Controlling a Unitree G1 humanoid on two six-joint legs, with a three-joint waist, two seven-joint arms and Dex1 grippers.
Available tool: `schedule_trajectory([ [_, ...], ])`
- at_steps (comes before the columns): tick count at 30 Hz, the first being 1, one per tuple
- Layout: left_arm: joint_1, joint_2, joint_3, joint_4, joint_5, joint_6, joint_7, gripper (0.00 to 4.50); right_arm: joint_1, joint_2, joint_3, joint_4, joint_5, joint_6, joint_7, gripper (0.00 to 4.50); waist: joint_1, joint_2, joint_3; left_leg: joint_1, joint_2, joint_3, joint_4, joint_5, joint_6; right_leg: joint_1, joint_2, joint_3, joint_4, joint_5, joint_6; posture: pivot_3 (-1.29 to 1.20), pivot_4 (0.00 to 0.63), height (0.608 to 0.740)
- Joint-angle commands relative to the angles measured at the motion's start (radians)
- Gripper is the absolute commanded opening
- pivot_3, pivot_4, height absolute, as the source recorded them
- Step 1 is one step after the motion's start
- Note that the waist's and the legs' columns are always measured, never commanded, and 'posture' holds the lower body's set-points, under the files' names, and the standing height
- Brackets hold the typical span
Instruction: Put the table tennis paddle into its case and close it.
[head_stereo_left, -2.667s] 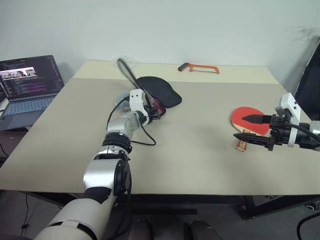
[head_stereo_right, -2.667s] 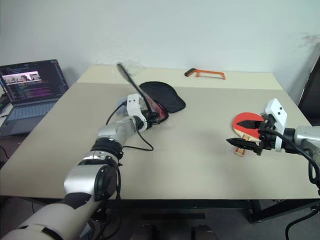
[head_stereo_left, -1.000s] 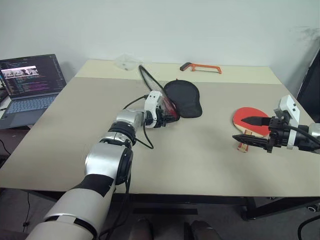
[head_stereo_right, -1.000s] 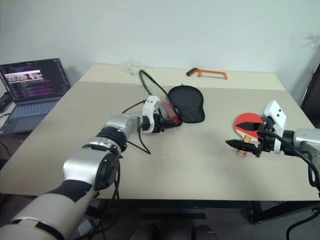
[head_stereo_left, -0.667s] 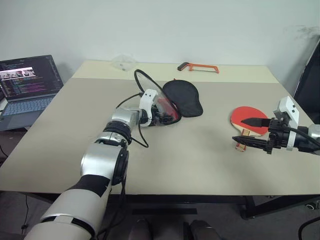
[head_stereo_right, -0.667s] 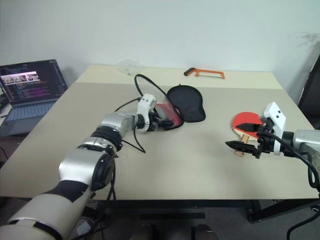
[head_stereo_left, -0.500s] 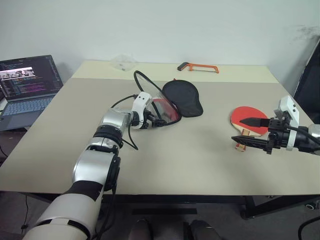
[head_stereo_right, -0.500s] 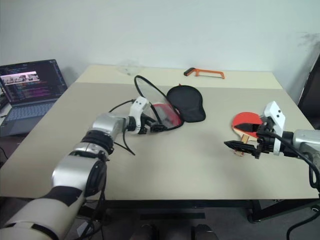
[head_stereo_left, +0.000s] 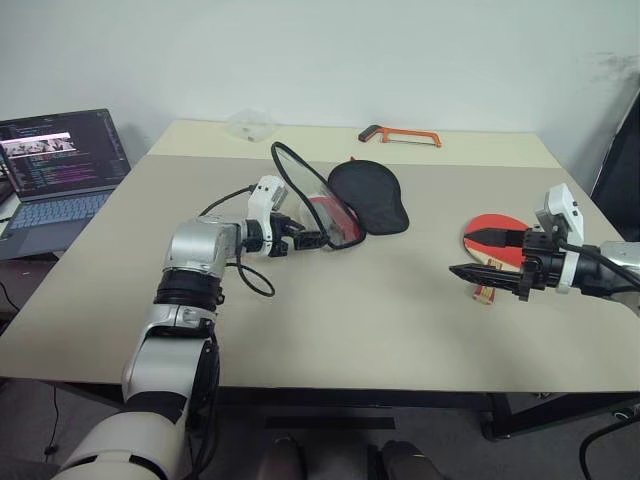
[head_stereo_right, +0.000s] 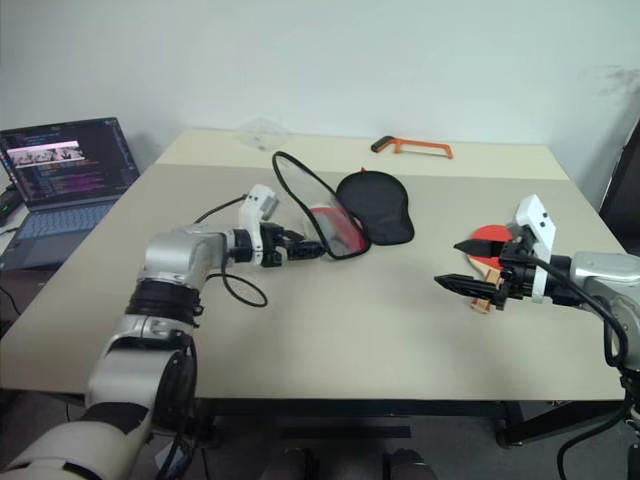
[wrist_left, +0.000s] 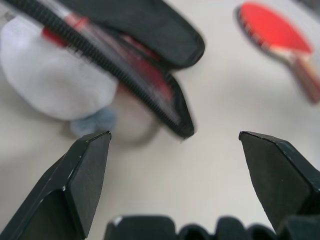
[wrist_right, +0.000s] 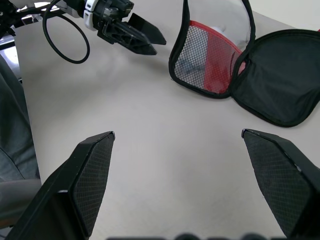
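The case (head_stereo_left: 368, 195) lies unzipped at the table's centre. Its black half is flat, and its red half with the mesh pocket (wrist_right: 210, 60) stands tilted up beside it. My left gripper (head_stereo_left: 308, 240) hovers just left of the raised half, open and holding nothing; its fingers (wrist_left: 75, 185) are spread wide short of the zip edge (wrist_left: 150, 85). The table tennis paddle (head_stereo_left: 503, 240) lies red face up at the right, with its wooden handle (head_stereo_left: 483, 293) towards me. My right gripper (head_stereo_left: 462, 252) is open over the paddle and points left, covering part of it.
A grey-white pouch (wrist_left: 55, 80) sits against the case's raised half. An orange hacksaw (head_stereo_left: 398, 135) and a clear plastic piece (head_stereo_left: 248, 122) lie at the table's far edge. A laptop (head_stereo_left: 60, 165) stands off to the left. My left arm's black cable (head_stereo_left: 250, 280) loops over the table.
My left gripper dragged the case to the right, then opened, let go of it and drew back to the left. The case stays open with one half raised. The right gripper barely moved.
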Motion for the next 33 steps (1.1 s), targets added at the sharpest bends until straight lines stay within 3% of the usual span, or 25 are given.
schedule_trajectory([
  [1,0.016,-0.054,0.035,-0.022,-0.009,0.008,0.147,4.47,-0.014,-0.001,-0.01,-0.012,0.002,-0.015,0.003,4.5,0.001,0.0,0.0,0.0,0.0,0.0,0.0,0.0,0.0,0.0,0.0,0.0,0.0,0.0,0.0,0.0,0.15,0.74],
  [11,0.035,-0.239,0.089,-0.011,-0.057,-0.025,0.382,4.47,0.006,-0.009,-0.021,-0.027,0.006,-0.006,-0.003,4.5,0.006,0.0,0.0,0.0,0.0,0.0,0.0,0.0,0.0,0.0,0.0,0.0,0.0,0.0,0.0,0.0,0.15,0.74],
  [21,-0.041,-0.304,0.12,0.095,-0.079,-0.114,0.485,4.47,0.004,-0.006,-0.015,-0.025,0.002,-0.01,-0.006,4.5,0.005,0.0,0.0,0.0,0.0,0.0,0.0,0.0,0.0,0.0,0.0,0.0,0.0,0.0,0.0,0.0,0.15,0.74],
  [24,-0.057,-0.324,0.127,0.132,-0.082,-0.138,0.512,3.88,0.003,-0.004,-0.015,-0.024,0.002,-0.012,-0.008,4.5,0.006,0.0,0.0,0.0,-0.001,0.0,0.0,0.0,0.0,0.0,0.0,0.0,0.0,0.0,0.0,0.0,0.15,0.74],
  [33,-0.099,-0.367,0.129,0.191,-0.124,-0.179,0.455,0.57,0.005,-0.005,-0.017,-0.025,0.003,-0.012,-0.01,4.5,0.006,0.0,0.0,0.0,-0.001,0.0,0.0,0.0,0.0,0.0,0.0,0.0,-0.001,0.0,0.0,0.0,0.15,0.74],
])
